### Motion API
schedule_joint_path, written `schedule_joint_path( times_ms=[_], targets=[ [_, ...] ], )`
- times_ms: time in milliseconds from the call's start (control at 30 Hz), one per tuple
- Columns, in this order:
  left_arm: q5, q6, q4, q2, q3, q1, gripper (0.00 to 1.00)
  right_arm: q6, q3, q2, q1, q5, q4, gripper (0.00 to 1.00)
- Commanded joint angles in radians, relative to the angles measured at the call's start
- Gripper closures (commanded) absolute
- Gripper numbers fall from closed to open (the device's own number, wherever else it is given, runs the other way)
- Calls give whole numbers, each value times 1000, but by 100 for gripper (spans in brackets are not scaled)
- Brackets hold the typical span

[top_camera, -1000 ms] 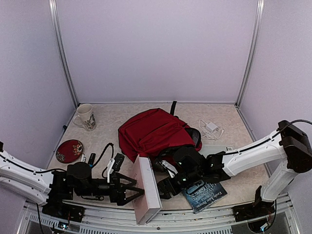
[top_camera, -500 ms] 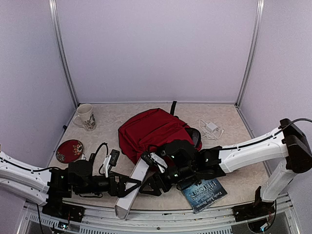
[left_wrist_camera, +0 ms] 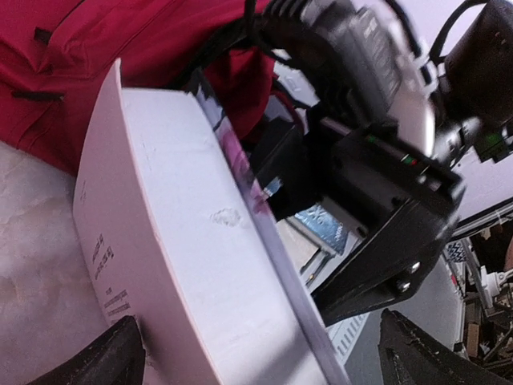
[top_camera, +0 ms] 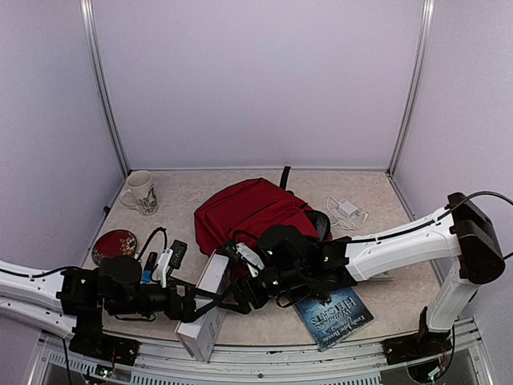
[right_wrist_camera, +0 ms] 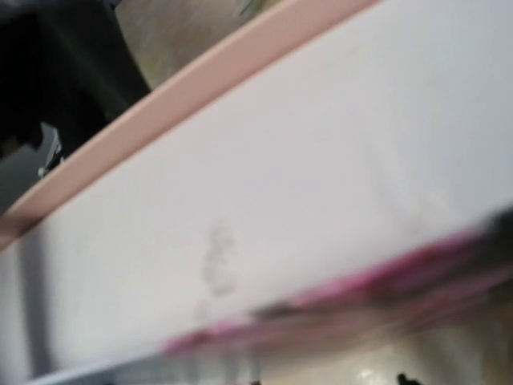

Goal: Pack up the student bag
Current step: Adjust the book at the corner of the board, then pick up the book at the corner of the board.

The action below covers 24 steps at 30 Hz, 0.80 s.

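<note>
Backpack (top_camera: 248, 216): lies slumped at the middle of the table (top_camera: 200, 188), dark red, with a black strap sticking out at the far side. Near edge partly hidden behind the right arm (top_camera: 393, 253).

White box (top_camera: 204, 309), pink along one long edge: rests tilted just in front of the bag, close to the table's front edge, between the two grippers.

Left gripper (left_wrist_camera: 264, 353): reaches in from the left with jaws spread wide, one fingertip (left_wrist_camera: 120, 357) on each side of the box's near end. Cannot tell whether either tip touches it.

Right gripper (top_camera: 239, 297): sits tight against the box's opposite long edge. Fingers hidden behind the box, and wrist view filled by a blurred white face and pink edge, so cannot tell whether clamped on it or merely pressed against it.

Elsewhere: dark paperback (top_camera: 335, 314) flat at the front right, beside the right arm. White charger and cable (top_camera: 347, 210) lie right of the bag. Mug (top_camera: 141, 191) stands at the far left, with red saucer (top_camera: 114, 246) nearer than it.
</note>
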Motion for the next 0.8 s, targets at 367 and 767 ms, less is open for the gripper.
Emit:
schedule_joint_path(
  times_ms=[367, 767],
  targets=[
    [-7, -9, -390, 103, 172, -16, 6, 13, 103, 86, -35, 46, 26, 29],
    [-122, -35, -616, 128, 309, -24, 33, -22, 133, 65, -42, 116, -65, 28]
  ],
)
